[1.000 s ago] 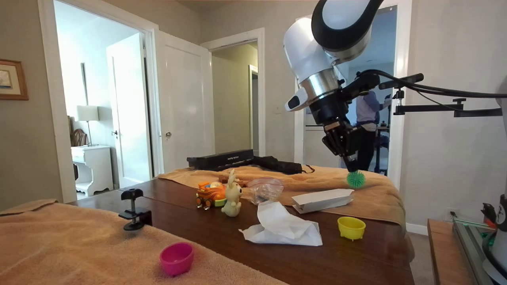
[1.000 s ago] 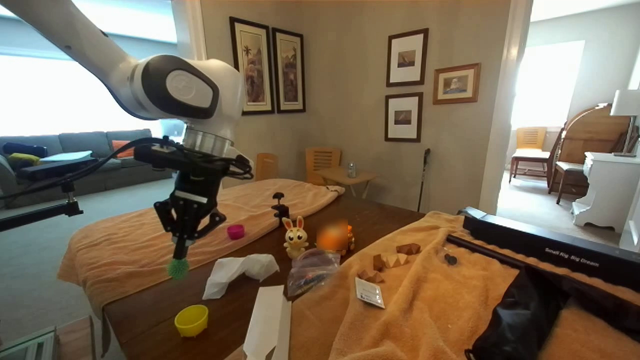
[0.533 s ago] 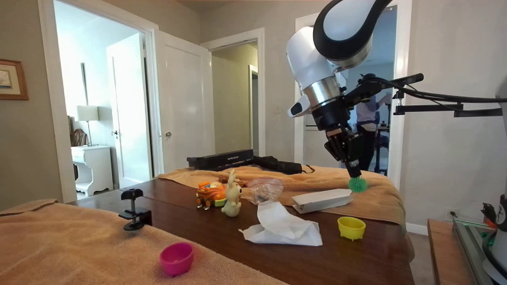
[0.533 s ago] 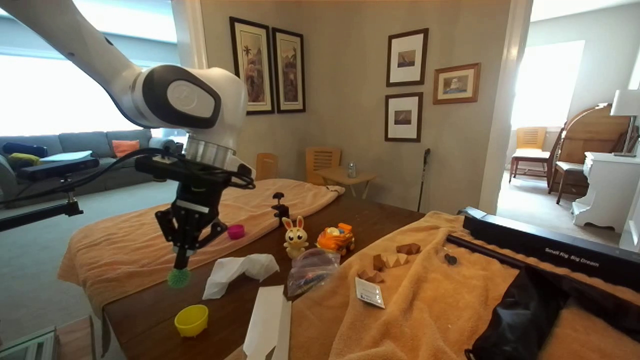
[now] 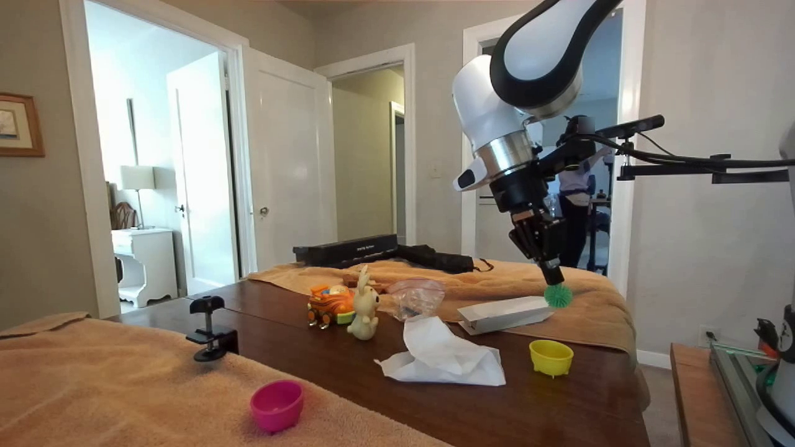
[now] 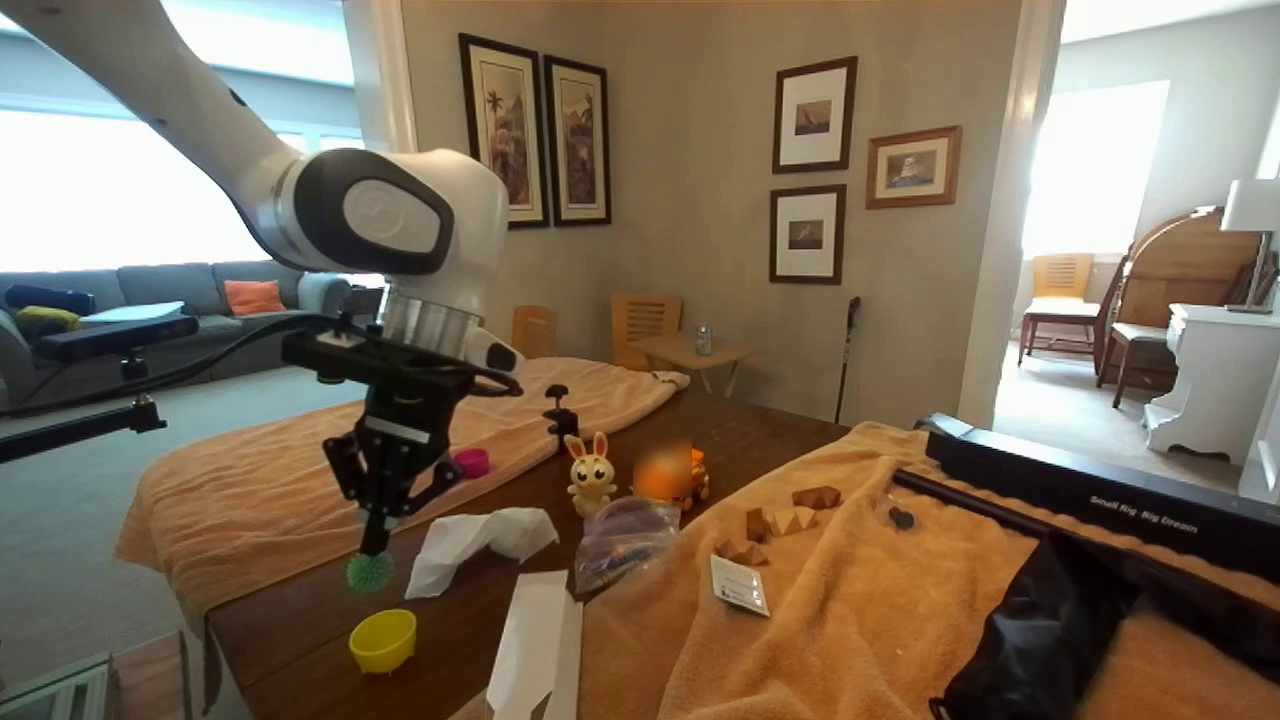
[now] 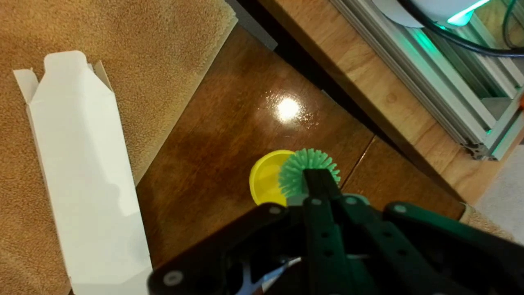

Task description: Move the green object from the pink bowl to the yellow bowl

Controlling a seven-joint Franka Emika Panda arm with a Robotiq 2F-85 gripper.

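a rounded white arm [image 6: 215,125] has a black-framed grey panel [image 6: 388,213], silver metal collar [image 5: 508,153], black cables [image 5: 745,163] and black hand [image 7: 318,176] with grey screws [image 7: 172,278].

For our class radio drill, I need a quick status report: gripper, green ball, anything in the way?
Gripper shut on spiky green ball. Ball roughly over yellow bowl, not yet in it. No obstacle seen between ball and bowl.

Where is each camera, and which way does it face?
Exterior view: on the pink bowl's side, facing doors; arm and gripper show.
Exterior view: on the black box's side, facing framed pictures; arm and gripper too.
Wrist view: on the arm, looking down at the yellow bowl; gripper's fingers show.
Both exterior views share the rabbit.
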